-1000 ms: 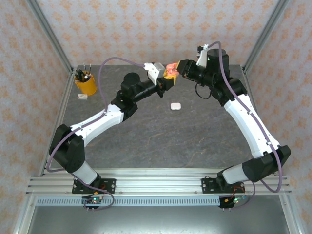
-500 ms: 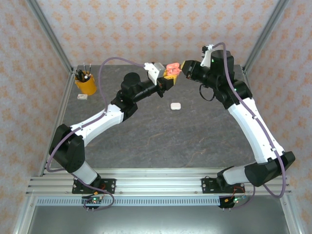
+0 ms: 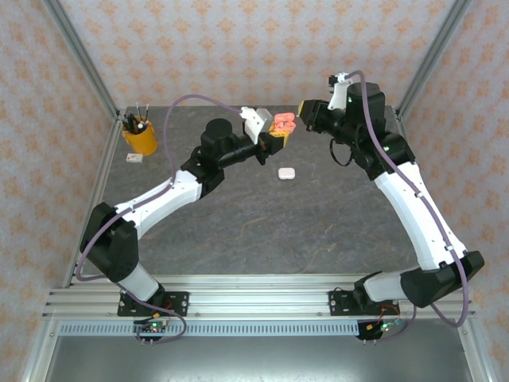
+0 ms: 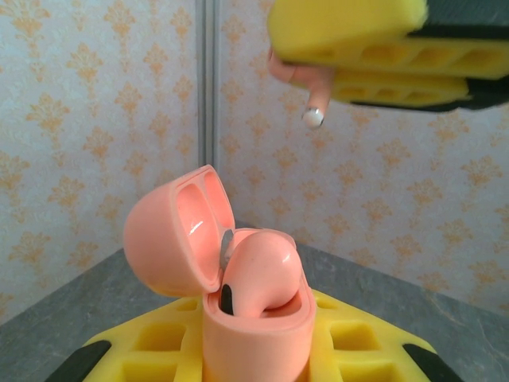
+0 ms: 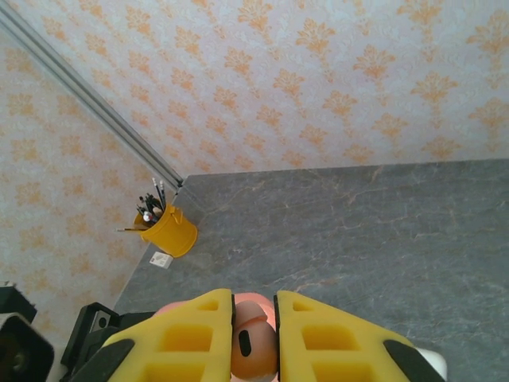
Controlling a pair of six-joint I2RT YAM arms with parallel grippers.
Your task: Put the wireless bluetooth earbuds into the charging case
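Left end effector (image 3: 277, 134) is clamped narrow on the pink case (image 4: 254, 342), holding it upright in the air over the far part of the desk (image 3: 318, 231), with the lid (image 4: 179, 231) swung back. One pink bud (image 4: 258, 274) sits in a socket of the case. Its rounded head stands proud of the rim, so I judge it in but perhaps not pressed fully home. Right end effector (image 5: 254, 314) hangs just above and a little to one side, its yellow pads pinched close on the second pink bud (image 4: 308, 83). The stem points down toward the open case, and there is clear air between bud and case.

As I read it, the pink pair is half done: one bud is in, and the other is gripped and poised for lowering into the free socket beside the first. That calls for lining the stem up with the socket, which the seated bud hides from me. After that the lid is left to close. A white case (image 3: 286, 172) lies shut on the desk between the arms, well below both end effectors. Whether its buds are inside I cannot tell, so that half of the job may be left.
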